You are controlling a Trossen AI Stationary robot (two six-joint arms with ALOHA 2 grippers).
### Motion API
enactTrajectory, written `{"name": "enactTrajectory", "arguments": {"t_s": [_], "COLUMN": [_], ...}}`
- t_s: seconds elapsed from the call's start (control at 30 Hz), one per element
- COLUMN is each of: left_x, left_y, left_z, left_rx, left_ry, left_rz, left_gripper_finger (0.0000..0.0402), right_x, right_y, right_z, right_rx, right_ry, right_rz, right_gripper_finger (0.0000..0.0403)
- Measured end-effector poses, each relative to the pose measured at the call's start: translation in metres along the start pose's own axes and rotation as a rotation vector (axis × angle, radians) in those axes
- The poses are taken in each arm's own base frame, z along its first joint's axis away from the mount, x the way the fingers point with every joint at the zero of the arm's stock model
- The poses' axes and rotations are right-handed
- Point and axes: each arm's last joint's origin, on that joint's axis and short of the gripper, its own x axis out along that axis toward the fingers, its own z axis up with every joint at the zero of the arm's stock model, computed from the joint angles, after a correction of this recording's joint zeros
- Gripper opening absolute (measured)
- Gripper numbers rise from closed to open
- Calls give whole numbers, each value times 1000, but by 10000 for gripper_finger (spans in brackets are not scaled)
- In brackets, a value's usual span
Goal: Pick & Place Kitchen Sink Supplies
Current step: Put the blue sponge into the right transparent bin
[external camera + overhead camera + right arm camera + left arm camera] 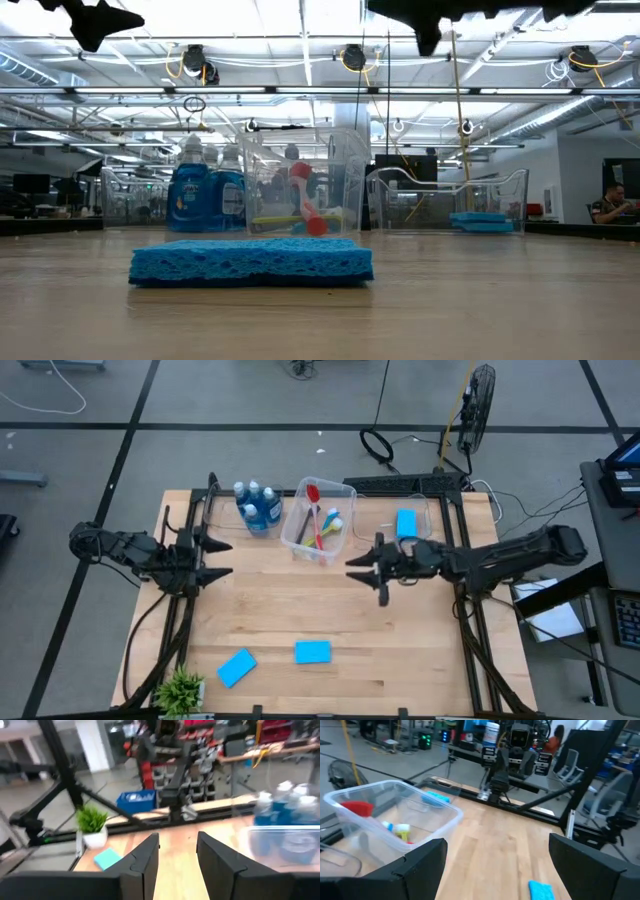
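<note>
Centrally, clear plastic bin (319, 520) holding red, yellow-green, blue brushes (320, 518); blue soap bottles (258, 506) at nine o'clock; flat blue sponges (313, 651) at six o'clock; left gripper (218, 558) spread, empty; right gripper (362, 567) part-closed, empty.

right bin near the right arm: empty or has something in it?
Not empty. The right bin holds two blue sponges, also visible through its clear wall in the low view.

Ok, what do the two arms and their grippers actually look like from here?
Both are dark, jointed arms with black cabling along them. The left gripper ends in two broad, flat, matte black fingers; the right gripper has similar black angular fingers. White markings show on the right gripper.
</note>
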Motion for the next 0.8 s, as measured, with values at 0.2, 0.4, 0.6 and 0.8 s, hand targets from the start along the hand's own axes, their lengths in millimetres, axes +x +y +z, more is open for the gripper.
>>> {"name": "enactTrajectory", "arguments": {"t_s": [0.2,0.4,0.6,0.8], "left_x": [0,0,0,0], "left_y": [-1,0,1,-1], "left_z": [-1,-3,-6,-7], "left_rx": [4,17,24,22], "left_ry": [22,39,69,95], "left_rz": [-29,-23,-23,-84], "left_gripper_finger": [349,349,349,349], "right_x": [23,49,74,96], "right_y": [23,44,64,73], "right_z": [-1,-14,-28,-40], "right_rx": [-22,-39,-51,-59], "right_ry": [141,280,399,486], "right_rz": [46,86,173,205], "right_gripper_finger": [121,121,121,122]}}
